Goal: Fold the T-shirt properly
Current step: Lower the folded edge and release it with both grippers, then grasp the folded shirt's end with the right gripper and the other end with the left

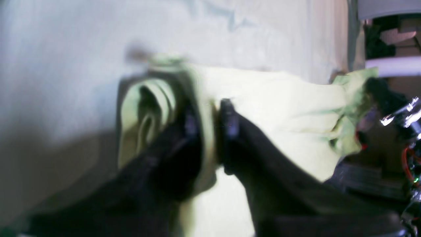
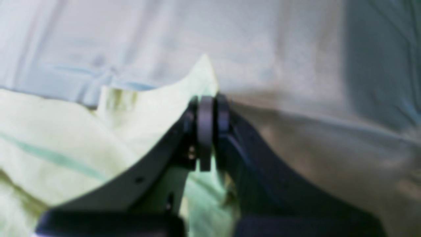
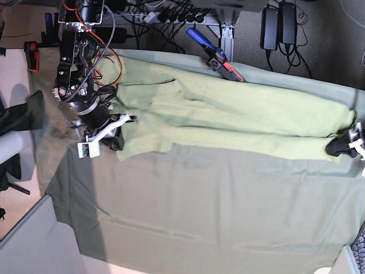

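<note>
Matt, creased cotton-like T-shirt (image 3: 228, 117) on matt woven table cloth (image 3: 217, 200); matt black plastic hands.

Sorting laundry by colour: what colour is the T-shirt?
Pale yellow-green T-shirt, plain; clearest in the base view.

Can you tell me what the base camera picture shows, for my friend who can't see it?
Two robot arms hold a pale yellow-green T-shirt stretched out long across a grey-green table cloth. The right gripper pinches one end and the left gripper pinches the other. Cables and power bricks lie behind the table.
</note>
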